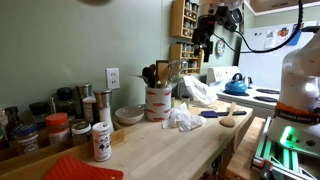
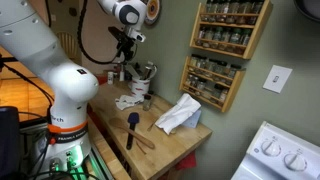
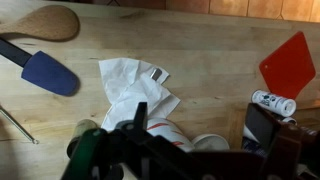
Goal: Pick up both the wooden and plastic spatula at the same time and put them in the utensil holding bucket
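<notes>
The wooden spatula [image 3: 45, 22] and the blue plastic spatula [image 3: 45, 70] lie crossed on the wooden counter, also seen in both exterior views [image 1: 228, 122] [image 2: 132, 120]. The utensil bucket [image 1: 157, 102] is white with red marks and holds several utensils; it also shows in an exterior view [image 2: 143, 90] and at the bottom of the wrist view [image 3: 170, 135]. My gripper [image 3: 200, 128] hangs high above the bucket area [image 2: 128, 52] [image 1: 205, 32]. It is open and empty, well apart from both spatulas.
A crumpled white paper [image 3: 130, 80] lies next to the bucket, and a white cloth [image 2: 178, 115] beyond the spatulas. A red silicone mat [image 3: 290, 60], spice jars [image 1: 60, 125], a bowl [image 1: 129, 115], wall spice racks [image 2: 215, 60] and a stove with a blue kettle [image 1: 237, 86] surround the counter.
</notes>
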{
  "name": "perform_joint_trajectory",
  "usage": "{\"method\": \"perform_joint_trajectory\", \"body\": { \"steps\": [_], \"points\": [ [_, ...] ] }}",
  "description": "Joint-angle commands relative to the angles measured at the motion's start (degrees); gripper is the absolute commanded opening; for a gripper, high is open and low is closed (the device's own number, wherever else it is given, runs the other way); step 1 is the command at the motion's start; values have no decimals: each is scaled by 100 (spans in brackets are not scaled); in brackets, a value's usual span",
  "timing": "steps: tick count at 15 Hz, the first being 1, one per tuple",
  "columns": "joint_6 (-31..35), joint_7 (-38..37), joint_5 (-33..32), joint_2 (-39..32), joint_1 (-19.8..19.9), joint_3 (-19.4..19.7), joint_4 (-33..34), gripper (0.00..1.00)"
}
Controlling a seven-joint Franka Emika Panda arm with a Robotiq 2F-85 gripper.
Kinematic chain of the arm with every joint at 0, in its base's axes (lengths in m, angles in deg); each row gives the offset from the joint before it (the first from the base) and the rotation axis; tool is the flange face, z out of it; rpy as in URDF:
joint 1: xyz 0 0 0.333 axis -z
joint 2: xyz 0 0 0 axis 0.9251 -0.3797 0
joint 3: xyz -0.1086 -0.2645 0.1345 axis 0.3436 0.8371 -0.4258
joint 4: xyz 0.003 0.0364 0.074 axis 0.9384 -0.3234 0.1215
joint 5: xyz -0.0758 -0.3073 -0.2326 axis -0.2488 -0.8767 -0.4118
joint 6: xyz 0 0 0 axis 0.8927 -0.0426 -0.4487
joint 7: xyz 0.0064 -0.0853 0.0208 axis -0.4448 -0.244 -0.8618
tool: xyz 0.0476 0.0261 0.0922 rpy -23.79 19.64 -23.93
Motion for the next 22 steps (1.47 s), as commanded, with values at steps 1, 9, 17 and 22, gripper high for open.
{"method": "perform_joint_trajectory", "body": {
  "steps": [1, 9, 17, 22],
  "points": [
    [-29, 32, 34, 6, 81, -63, 13, 100],
    [229, 153, -228, 185, 1166, 750, -1137, 100],
    [1605, 206, -864, -312, 2260, 1389, -1651, 100],
    [1513, 220, -811, -306, 2216, 1421, -1594, 100]
  ]
}}
